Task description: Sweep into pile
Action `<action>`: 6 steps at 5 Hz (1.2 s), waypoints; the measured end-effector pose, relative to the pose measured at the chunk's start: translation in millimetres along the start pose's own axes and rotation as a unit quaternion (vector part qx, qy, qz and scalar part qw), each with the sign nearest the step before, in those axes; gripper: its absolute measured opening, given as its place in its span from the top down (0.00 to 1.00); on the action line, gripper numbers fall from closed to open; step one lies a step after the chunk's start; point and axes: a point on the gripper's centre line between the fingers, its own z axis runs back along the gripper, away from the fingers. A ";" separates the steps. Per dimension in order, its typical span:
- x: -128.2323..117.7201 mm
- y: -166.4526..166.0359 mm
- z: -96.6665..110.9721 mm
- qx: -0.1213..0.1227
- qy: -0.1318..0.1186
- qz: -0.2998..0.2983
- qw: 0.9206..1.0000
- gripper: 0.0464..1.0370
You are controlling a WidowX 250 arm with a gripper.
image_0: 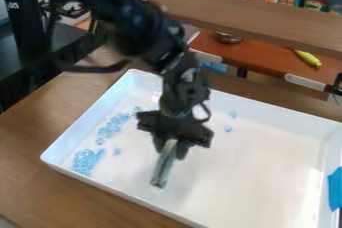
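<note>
Bits (85, 161): pale blue crumbs, mostly over on the left side of the tray (260, 177). There's a thick clump by the near left corner, then a looser trail running up toward the far left corner. A couple of strays sit past the gripper (170, 149), on its right in the view.
Bits, feel: I'd guess super light and hard, like little beads or chips. They'll probably skitter if you hit them fast, so slow strokes imo. Don't bother grabbing them one by one, just push from behind.
Gripper: hanging over the middle of the tray, fingers closed around a stick (163, 166), pinching it near its top end.
Stick: greyish, slanting down toward the near edge. Looks light and fairly stiff to me, though I can't tell what it's made of. Can't tell if the low end touches the tray floor either.
Where to hold it: up top, like it is now, leaves plenty of length for sweeping. My worry would be it swivelling in the pinch if the tip drags, since it looks smooth. A firm squeeze and light contact should do.
Tray: white, with raised walls, on the wooden table (33, 172). Floor's probably slick, so bits should slide easily. Walls make a nice backstop.
Pile: not one heap; I'd sweep the trail and strays into that near left clump.
</note>
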 end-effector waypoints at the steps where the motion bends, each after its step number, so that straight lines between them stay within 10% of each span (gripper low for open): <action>1: 9.6 -44.5 -3.8 -0.024 0.023 -0.015 0.999 0.66; 6: 56.7 -98.5 -40.8 -0.046 0.051 -0.014 0.998 0.66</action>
